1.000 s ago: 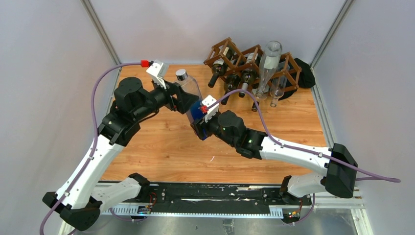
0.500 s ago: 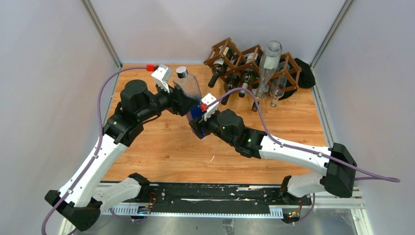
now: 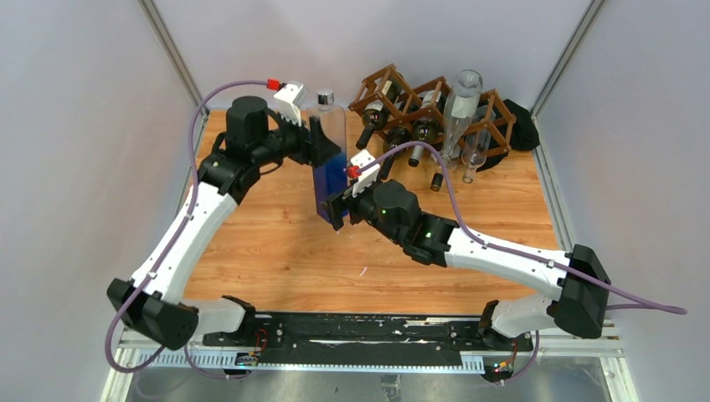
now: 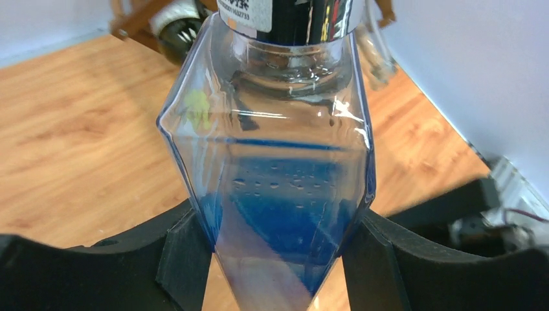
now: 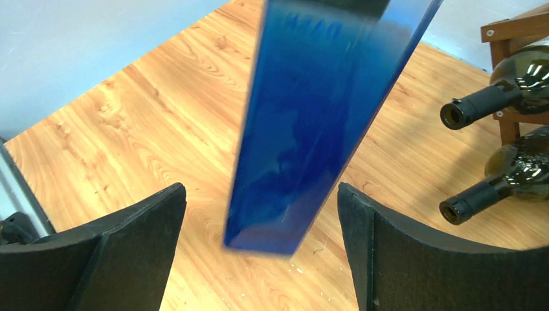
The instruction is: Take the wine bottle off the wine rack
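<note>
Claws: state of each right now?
Left claw: closed on the bottle.
Right claw: open, astride the bottle's base, not touching.

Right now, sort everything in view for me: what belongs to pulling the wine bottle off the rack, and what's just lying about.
Job in hand: blue bottle, gripped by left end effector; right end effector, open around its base; wine rack.

Lying about: dark green bottles in the rack; tall clear bottle; black object behind the rack.
</note>
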`<state>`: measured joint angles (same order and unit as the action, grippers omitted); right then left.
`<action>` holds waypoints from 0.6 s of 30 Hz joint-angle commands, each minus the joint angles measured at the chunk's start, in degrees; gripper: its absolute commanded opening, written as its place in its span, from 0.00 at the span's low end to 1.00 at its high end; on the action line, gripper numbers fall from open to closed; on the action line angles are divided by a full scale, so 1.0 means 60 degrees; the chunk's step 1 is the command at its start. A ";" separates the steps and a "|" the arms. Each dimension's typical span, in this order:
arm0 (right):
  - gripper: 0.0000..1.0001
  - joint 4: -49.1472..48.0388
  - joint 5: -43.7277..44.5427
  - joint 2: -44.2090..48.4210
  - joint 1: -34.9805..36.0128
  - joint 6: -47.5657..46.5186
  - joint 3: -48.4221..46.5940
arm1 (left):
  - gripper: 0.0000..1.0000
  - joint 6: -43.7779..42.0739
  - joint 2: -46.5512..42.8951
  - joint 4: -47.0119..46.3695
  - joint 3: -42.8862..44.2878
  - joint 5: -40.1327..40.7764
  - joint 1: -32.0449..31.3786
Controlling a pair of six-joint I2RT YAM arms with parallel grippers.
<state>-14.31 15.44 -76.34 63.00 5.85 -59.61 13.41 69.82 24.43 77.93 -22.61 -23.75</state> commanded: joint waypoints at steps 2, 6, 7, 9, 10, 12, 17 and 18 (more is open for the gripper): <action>0.91 0.0993 0.0105 0.0649 -0.0456 0.0599 -0.0269 | 0.00 -0.0777 0.1291 -0.1645 0.1903 -0.0356 0.0975; 0.92 0.2154 -0.0103 0.0923 -0.1390 0.1175 -0.0697 | 0.00 -0.0812 0.2424 -0.2516 0.2387 -0.0829 0.1488; 0.92 0.2313 -0.0159 0.0973 -0.1547 0.1218 -0.0799 | 0.00 -0.0845 0.2604 -0.2745 0.2485 -0.0941 0.1532; 0.93 0.2751 -0.0265 0.1113 -0.1996 0.1327 -0.1005 | 0.00 -0.0982 0.3047 -0.3279 0.2610 -0.1101 0.1569; 0.93 0.2882 -0.0333 0.1177 -0.2250 0.1390 -0.1113 | 0.00 -0.1115 0.3250 -0.3562 0.2663 -0.1108 0.1570; 0.93 0.3211 -0.0433 0.1208 -0.2770 0.1546 -0.1396 | 0.00 -0.1400 0.3705 -0.3984 0.2831 -0.1003 0.1570; 0.94 0.3733 -0.0807 0.1152 -0.4193 0.2044 -0.1864 | 0.00 -0.1888 0.5099 -0.5072 0.3380 -0.0768 0.1688; 0.94 0.3751 -0.0859 0.1152 -0.4398 0.2085 -0.1890 | 0.00 -0.1922 0.5373 -0.5269 0.3506 -0.0798 0.1752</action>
<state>4.25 12.25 -70.11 41.21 15.44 -69.06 4.49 99.33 8.56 93.17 -26.06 -14.11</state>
